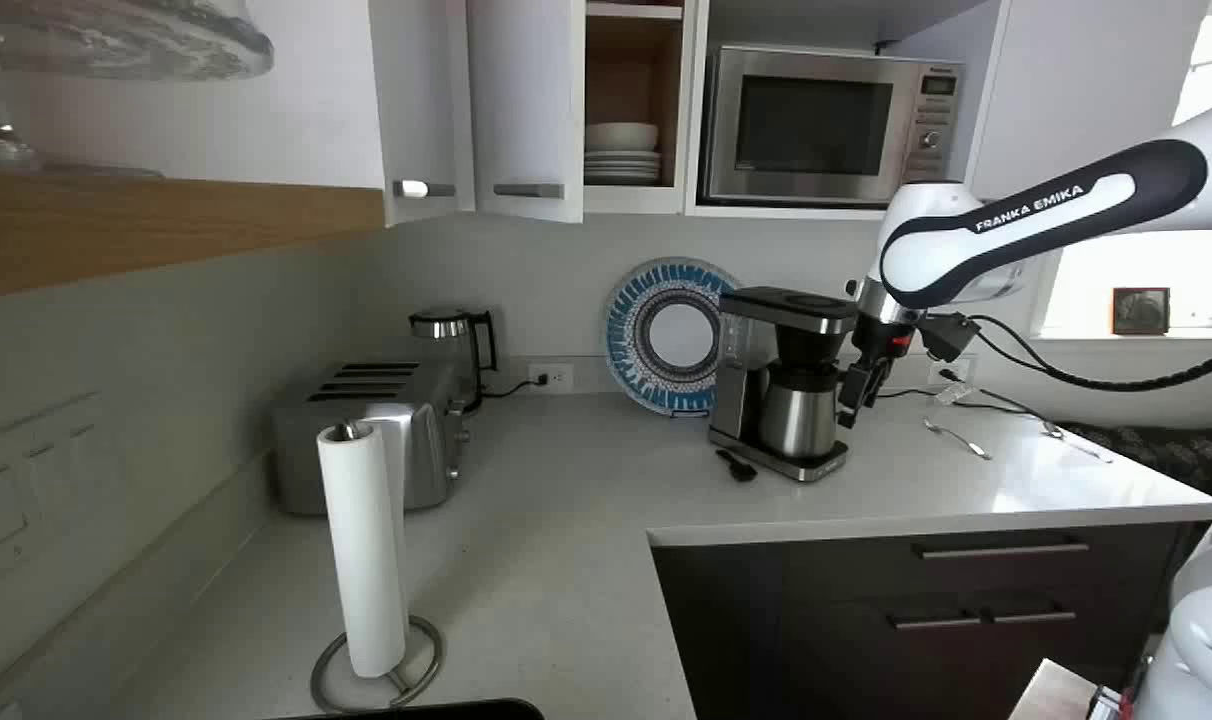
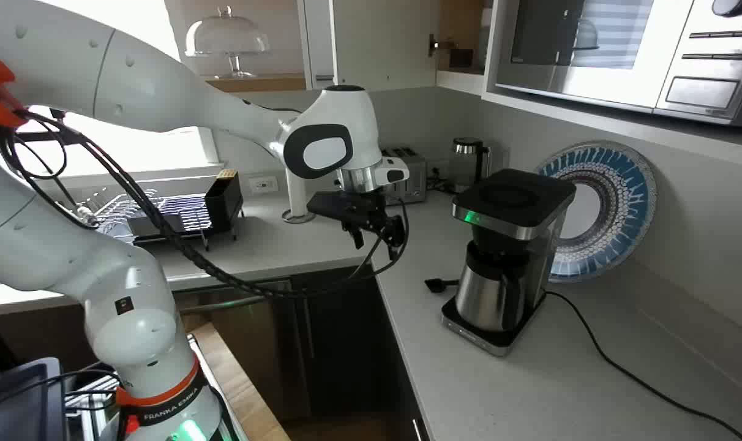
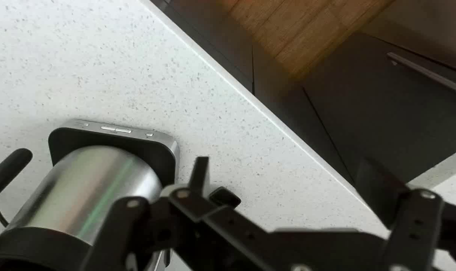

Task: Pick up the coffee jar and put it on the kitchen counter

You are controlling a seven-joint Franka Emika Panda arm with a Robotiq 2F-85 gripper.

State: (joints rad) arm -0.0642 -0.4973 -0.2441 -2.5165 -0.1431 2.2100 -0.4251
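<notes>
The coffee jar, a silvery carafe with a black lid and handle, stands upright in the coffee machine in both exterior views (image 1: 796, 418) (image 2: 482, 300). In the wrist view the jar (image 3: 96, 180) is at the lower left. The kitchen counter is pale grey-white with dark fronts below (image 1: 556, 540) (image 2: 469, 398) (image 3: 100, 67). My gripper is open and empty in the wrist view (image 3: 288, 175), its fingers wide apart, to the right of the jar. In both exterior views the gripper (image 1: 852, 392) (image 2: 376, 245) hangs above the counter's height, apart from the jar.
The black-and-silver coffee machine (image 1: 786, 300) (image 2: 512, 196) overhangs the jar. A black scoop (image 1: 736, 466) (image 2: 442, 285) (image 3: 225, 197) lies beside it. A blue patterned plate (image 1: 666, 285) leans behind. A toaster (image 1: 366, 430), glass kettle (image 1: 456, 345) and paper towel roll (image 1: 358, 550) stand farther along.
</notes>
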